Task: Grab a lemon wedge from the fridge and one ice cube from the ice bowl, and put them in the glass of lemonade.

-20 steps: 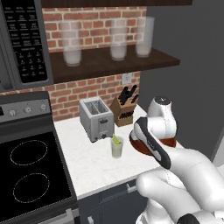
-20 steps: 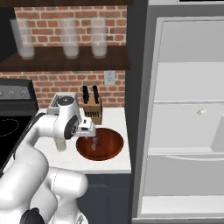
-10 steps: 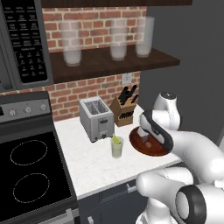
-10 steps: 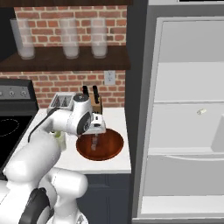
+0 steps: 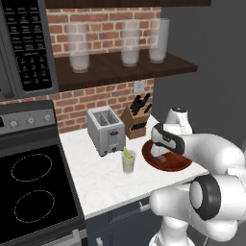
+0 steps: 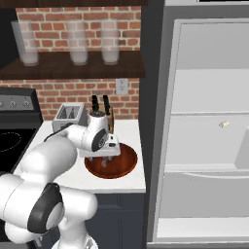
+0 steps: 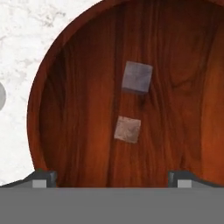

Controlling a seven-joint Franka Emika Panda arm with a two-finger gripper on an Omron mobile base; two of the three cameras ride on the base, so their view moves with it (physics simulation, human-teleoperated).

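Directly below the gripper (image 7: 112, 177), two ice cubes (image 7: 137, 77) are seen lying apart on the floor of the ice bowl (image 7: 57, 87). The fingers are spread wide and nothing is held. The glass of lemonade (image 5: 128, 161), a lemon wedge (image 5: 127, 153) in it, is stood on the counter (image 5: 101, 180) beside the bowl.

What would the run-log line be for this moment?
stage: ice pickup | gripper: open, over ice bowl | ice cubes: two, loose | lemonade glass: holds lemon wedge | fridge: open
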